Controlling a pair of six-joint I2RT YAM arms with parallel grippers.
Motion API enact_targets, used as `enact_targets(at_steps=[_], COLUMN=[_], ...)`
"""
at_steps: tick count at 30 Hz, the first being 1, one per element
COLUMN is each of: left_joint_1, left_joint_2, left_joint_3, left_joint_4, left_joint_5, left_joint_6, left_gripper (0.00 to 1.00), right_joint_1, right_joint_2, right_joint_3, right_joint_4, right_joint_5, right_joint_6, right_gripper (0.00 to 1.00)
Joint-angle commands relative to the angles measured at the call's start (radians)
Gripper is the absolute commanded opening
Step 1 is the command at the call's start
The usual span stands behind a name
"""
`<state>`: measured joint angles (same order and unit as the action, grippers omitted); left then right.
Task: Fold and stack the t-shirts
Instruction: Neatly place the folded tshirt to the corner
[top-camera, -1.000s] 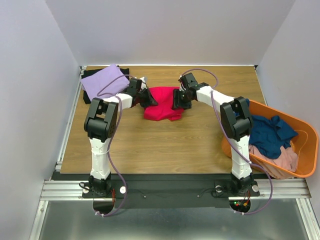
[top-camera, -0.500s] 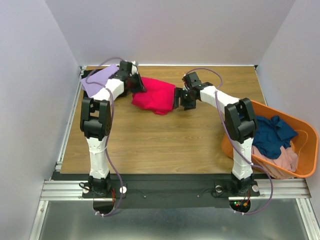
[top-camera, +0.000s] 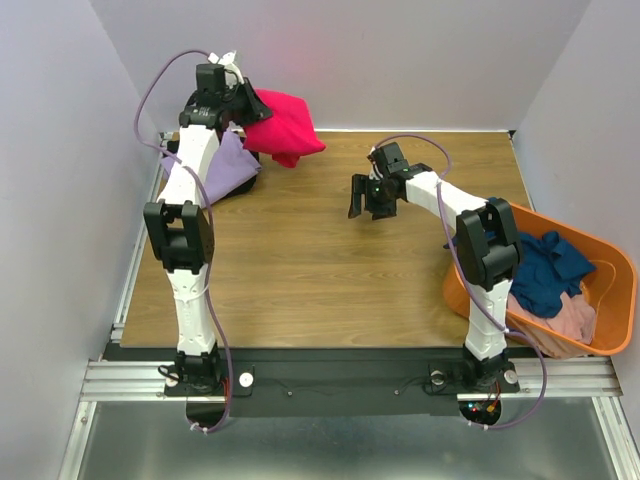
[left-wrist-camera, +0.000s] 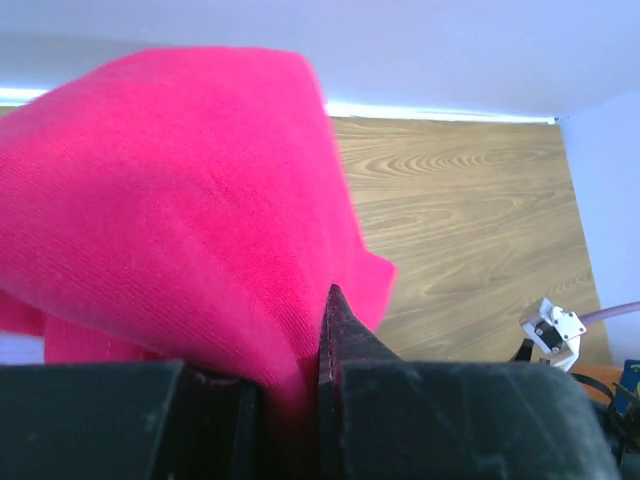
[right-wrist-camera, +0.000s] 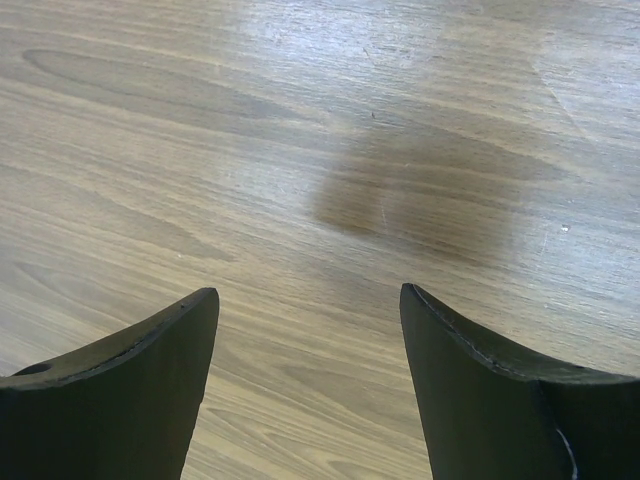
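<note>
Overhead view: the crimson shirt hangs bunched, so its sleeves and collar cannot be made out, and one fingertip of the left gripper shows on top of it. The left arm crosses the lavender shirt and hides its left part; the black shirt beneath shows only as a thin dark edge. The right arm masks the left wall of the tub, in which the navy shirt overlies much of the dusty pink shirt. Left wrist view: the crimson shirt runs off the left edge and is pinched between the two fingers; a small white part at lower right is too small to identify. Right wrist view: both fingers are cut off by the bottom edge.
</note>
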<state>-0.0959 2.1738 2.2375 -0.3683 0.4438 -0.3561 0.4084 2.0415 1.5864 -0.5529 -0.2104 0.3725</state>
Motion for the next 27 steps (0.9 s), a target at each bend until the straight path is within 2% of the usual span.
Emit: enact_targets(at_steps=[1,17,27], left_joint_1=[0.073,0.217,0.294], left_joint_2=[-0.02,-0.186,-0.177], left_joint_3=[-0.004,-0.263,-0.276], left_joint_4=[0.066,0.132,0.124], left_joint_5=[0.068,0.05,0.05], left_joint_6=[-0.044,-0.027,0.003], left_gripper=[0.0,0.0,0.0], right_joint_1=[0.0,-0.002,-0.002], right_joint_2=[-0.024,-0.024,-0.024], right_joint_3=[0.014,0.015,0.018], right_joint_4=[-0.012,-0.012,-0.01], right_joint_5=[-0.01,-0.014,-0.023], right_joint_6=[-0.035,-0.03,-0.032], right_gripper=[0.79,0.79,0.79])
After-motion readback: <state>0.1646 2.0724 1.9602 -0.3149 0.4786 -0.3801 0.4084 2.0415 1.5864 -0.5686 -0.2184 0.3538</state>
